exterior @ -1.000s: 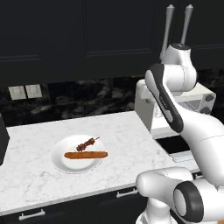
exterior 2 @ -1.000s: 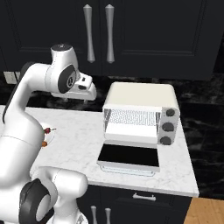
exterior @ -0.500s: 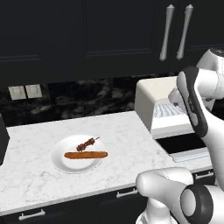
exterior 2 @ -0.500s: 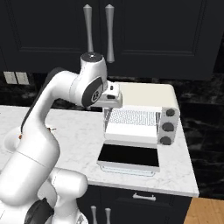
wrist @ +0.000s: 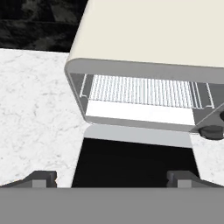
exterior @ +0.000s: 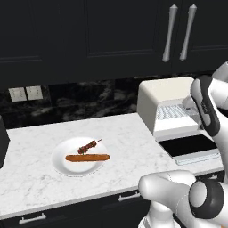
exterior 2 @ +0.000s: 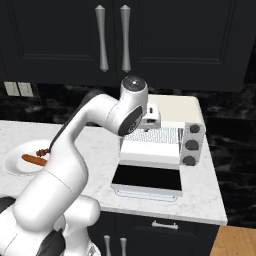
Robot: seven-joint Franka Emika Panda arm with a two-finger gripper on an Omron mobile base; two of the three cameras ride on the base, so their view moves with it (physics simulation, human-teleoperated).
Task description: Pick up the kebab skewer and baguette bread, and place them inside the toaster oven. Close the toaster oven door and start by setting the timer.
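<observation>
The kebab skewer and the long orange-brown baguette bread lie side by side on a white plate at the counter's left; from the right base, skewer and baguette sit at the left edge. The cream-white toaster oven stands to the right. Its door lies folded down flat, baring the wire rack. My gripper hovers in front of the oven's mouth, above the door, open and holding nothing.
Three knobs run down the oven's right side. A dark slot toaster stands at the far left edge. Black upper cabinets with bar handles hang above. The marble counter spreads between plate and oven.
The arm has swung right, from above the middle of the counter to the front of the toaster oven. Plate, skewer and baguette have not moved.
</observation>
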